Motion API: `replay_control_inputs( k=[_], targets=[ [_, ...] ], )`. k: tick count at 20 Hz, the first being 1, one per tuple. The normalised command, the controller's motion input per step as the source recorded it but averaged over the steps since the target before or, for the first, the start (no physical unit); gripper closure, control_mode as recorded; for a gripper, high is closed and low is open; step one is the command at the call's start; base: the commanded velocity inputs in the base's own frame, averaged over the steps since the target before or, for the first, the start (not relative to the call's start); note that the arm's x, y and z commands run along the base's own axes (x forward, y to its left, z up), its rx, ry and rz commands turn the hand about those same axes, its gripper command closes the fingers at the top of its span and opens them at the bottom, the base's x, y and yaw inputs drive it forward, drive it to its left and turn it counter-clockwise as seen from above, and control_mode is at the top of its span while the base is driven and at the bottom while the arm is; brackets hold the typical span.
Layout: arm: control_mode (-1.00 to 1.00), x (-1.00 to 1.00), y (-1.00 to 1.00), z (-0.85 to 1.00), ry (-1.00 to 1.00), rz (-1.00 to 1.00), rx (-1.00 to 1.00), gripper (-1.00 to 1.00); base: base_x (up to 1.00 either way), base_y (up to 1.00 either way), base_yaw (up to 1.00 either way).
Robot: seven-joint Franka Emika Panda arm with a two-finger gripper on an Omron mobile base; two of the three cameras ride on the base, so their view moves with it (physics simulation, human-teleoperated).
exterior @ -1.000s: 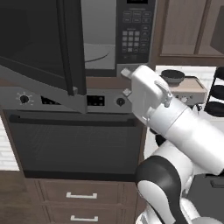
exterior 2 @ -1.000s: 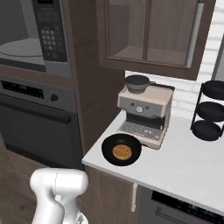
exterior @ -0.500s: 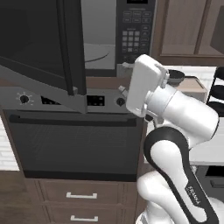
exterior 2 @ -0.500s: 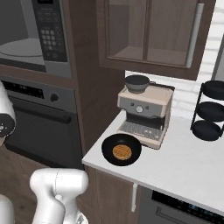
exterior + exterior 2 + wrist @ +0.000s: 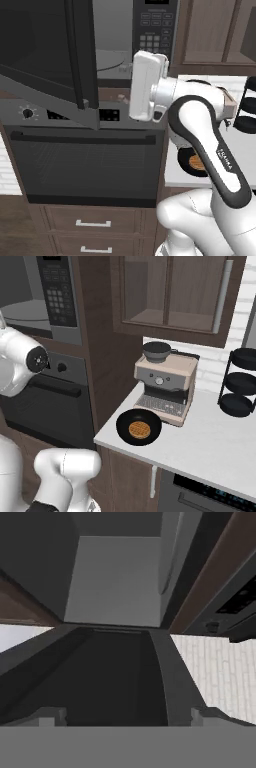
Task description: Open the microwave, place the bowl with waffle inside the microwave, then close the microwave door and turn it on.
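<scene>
The microwave stands open, its grey cavity and round turntable showing left of the keypad. The microwave door hangs swung out to the left, toward the camera. My white hand hovers just in front of the cavity's lower right, above the oven's control strip. The gripper is open, its tips wide apart with nothing between them, facing dark and grey surfaces close up. The black bowl with the waffle sits on the white counter, apart from the gripper; the arm partly hides the bowl.
A large oven with a bar handle sits below the microwave, drawers under it. A beige coffee machine stands right behind the bowl, and a black tiered rack is at the counter's right. Wooden cabinets hang above.
The arm has swung left and up, carrying the hand from beside the counter to the front of the open microwave. Bowl, waffle and door have stayed put.
</scene>
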Motion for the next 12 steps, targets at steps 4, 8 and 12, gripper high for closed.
replay_control_inputs(
  k=[4,8,12],
  targets=[
    [-1.00,0.33,0.99,-0.21,0.13,0.26,0.00,-1.00,0.00,0.00,0.00],
    [-1.00,0.27,0.83,-0.16,0.10,0.23,0.00,-1.00,0.00,0.00,0.00],
    [-1.00,0.06,0.82,-0.07,0.08,0.23,0.00,-1.00,0.00,0.00,0.00]
  ],
)
